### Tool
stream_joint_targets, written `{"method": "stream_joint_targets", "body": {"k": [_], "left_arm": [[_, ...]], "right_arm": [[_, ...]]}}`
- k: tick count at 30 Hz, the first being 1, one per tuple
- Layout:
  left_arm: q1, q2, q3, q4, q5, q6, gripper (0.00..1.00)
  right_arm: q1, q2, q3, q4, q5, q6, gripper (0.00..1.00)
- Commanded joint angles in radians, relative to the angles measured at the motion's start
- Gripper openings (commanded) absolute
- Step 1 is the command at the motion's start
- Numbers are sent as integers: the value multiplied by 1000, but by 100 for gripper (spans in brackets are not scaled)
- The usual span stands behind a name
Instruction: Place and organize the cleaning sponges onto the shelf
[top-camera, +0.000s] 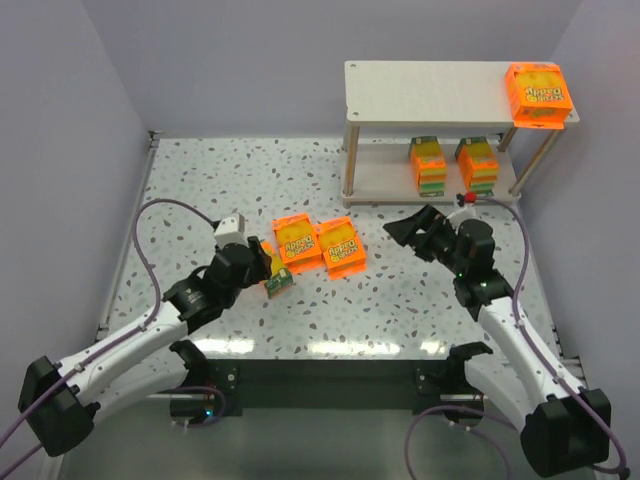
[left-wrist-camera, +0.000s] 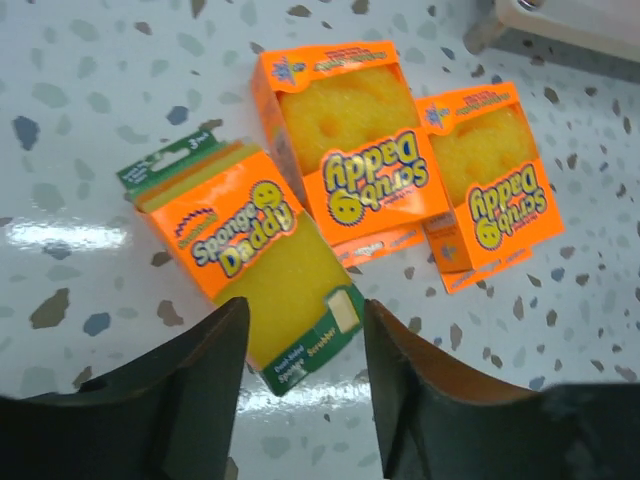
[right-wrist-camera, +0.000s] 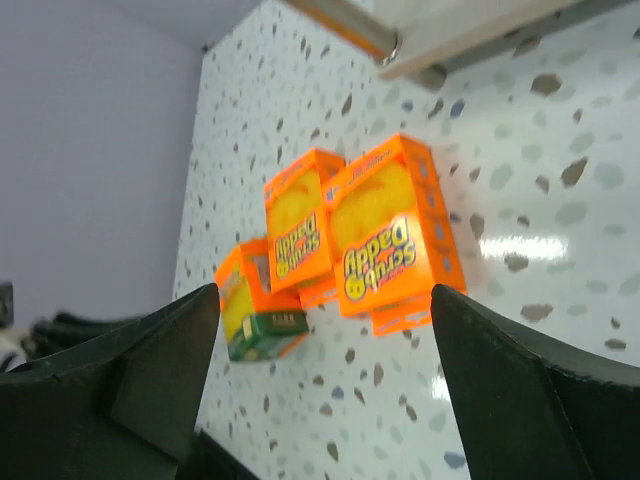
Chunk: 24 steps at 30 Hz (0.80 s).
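Half done: three sponge packs (top-camera: 538, 95) sit on the shelf (top-camera: 420, 85), beyond the right claw (top-camera: 408, 226), which gapes empty. Three more lie on the desk (top-camera: 200, 190), not yet shelved: one pack (left-wrist-camera: 255, 265) in front of the parted jaws of the left claw (top-camera: 262, 264), two just beyond it.

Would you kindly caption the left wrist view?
Open fingers frame a Sponge Daddy pack beside two Scrub Daddy boxes.

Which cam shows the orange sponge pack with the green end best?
Left wrist: the orange sponge pack with the green end lies close up, label readable, beyond the fingers of the left gripper. Top external: small, partly behind that gripper. Right wrist: distant, tilted.
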Motion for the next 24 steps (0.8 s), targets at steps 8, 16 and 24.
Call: {"method": "stream_joint_targets", "body": {"k": [8,16,24], "left_arm": [[315,138,9,115,57,117,5],[421,286,37,360,195,215,0],[512,474,31,480,276,258,0]], "right_arm": [[187,-88,-36,-301,-55,-190,86],[335,-1,-74,-287,-122,-194,53],[448,22,-120,-201,-81,-128,29]]}}
